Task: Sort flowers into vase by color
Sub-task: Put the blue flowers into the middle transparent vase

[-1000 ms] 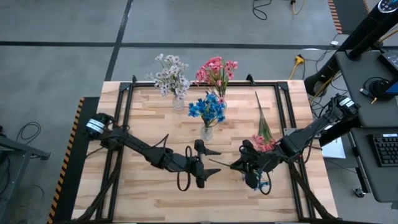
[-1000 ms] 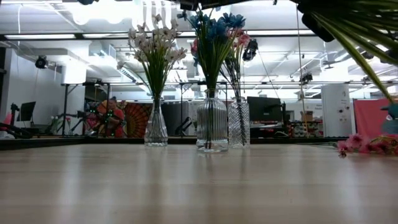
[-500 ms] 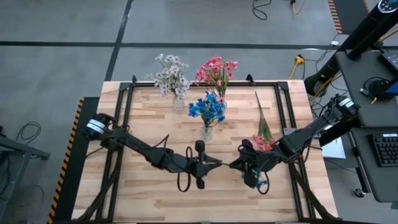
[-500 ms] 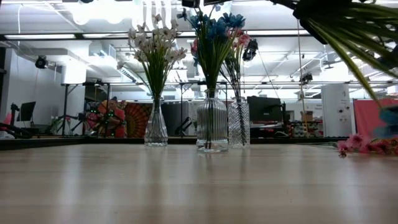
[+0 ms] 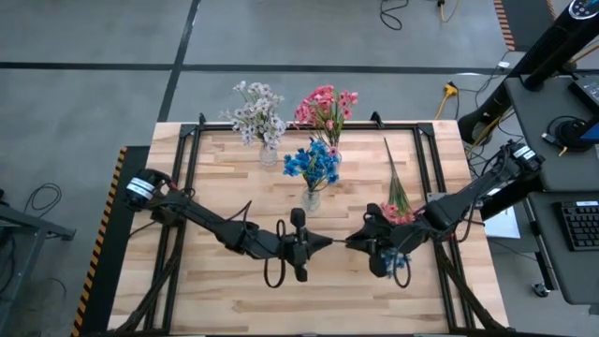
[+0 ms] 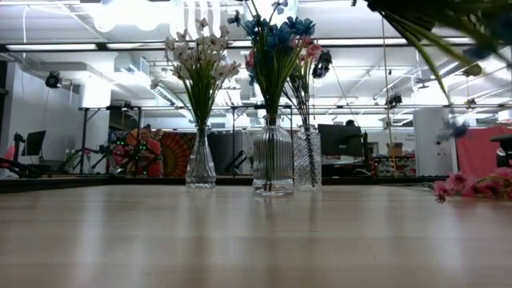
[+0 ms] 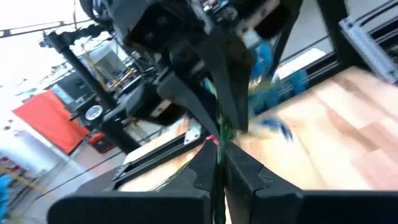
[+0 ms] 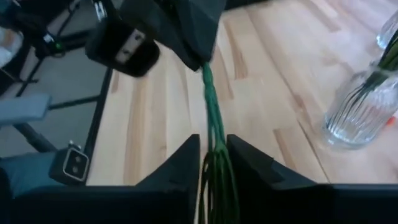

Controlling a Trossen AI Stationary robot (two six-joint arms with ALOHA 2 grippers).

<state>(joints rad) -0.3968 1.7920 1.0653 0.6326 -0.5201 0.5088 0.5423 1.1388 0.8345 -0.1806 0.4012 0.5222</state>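
A blue flower spray (image 5: 398, 265) hangs above the table's near middle. Its green stem (image 8: 210, 93) runs level between my two grippers. My left gripper (image 5: 325, 244) is shut on the stem's bare end. My right gripper (image 5: 354, 243) stands at the leafy part, its fingers a little apart on either side of the stem. A pink spray (image 5: 397, 213) lies flat on the table at the right. At the far middle, three glass vases hold white flowers (image 5: 257, 117), pink flowers (image 5: 326, 105) and blue flowers (image 5: 314, 164). My left gripper pinches the stem's bare end (image 7: 219, 140) between its two fingers. It comes level from the table's left, roughly in line with the stem. The spray is lifted clear of the table. My right gripper has the stem (image 8: 214, 146) between its parted fingers; whether they touch it I cannot tell.
The blue flowers' vase (image 5: 310, 198) stands just beyond the two grippers. A black frame (image 5: 187, 140) runs around the tabletop. There is bare wood along the near edge and at the left.
My left gripper has shut, from wide open, on the bare end of the stem that the right gripper holds out. Both arms have stayed about where they were. In the low view the spray's blue blossoms have shifted up and toward the middle.
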